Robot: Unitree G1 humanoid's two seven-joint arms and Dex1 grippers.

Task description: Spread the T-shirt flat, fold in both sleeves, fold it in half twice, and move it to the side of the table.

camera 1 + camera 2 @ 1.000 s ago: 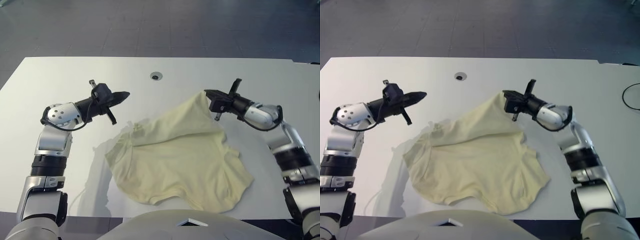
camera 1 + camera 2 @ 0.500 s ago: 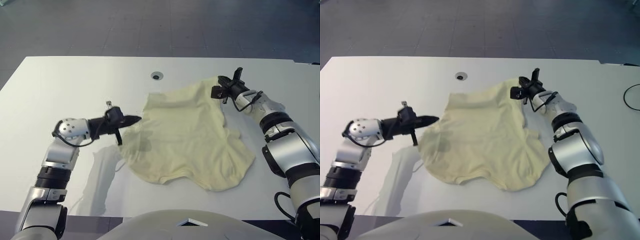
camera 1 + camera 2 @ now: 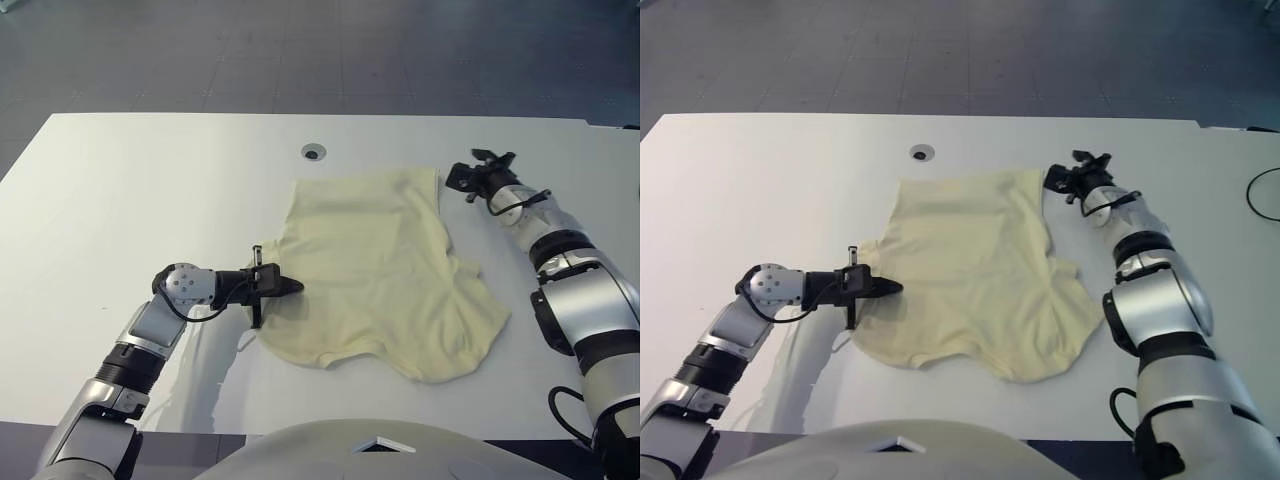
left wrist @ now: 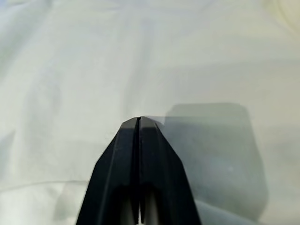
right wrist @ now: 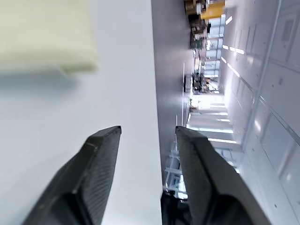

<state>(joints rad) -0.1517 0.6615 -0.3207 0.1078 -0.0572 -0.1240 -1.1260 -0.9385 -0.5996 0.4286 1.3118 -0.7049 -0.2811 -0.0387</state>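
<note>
We are seeing T-shirt (image 3: 380, 260) lying lengthwise far-to-near | left gripper (image 3: 292, 287) fingers pressing together at its left edge | right gripper (image 5: 147, 130) standing spread beside far-right corner

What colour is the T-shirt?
The T-shirt is plain pale yellow, with no pattern. The left eye view shows it best.

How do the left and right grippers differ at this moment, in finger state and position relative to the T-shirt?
The left gripper is shut, while the right gripper is open. The left gripper's tip is at the near left edge of the T-shirt, over cloth. The right gripper is beside the far right corner, over bare table. Both are at the shirt's border.
</note>
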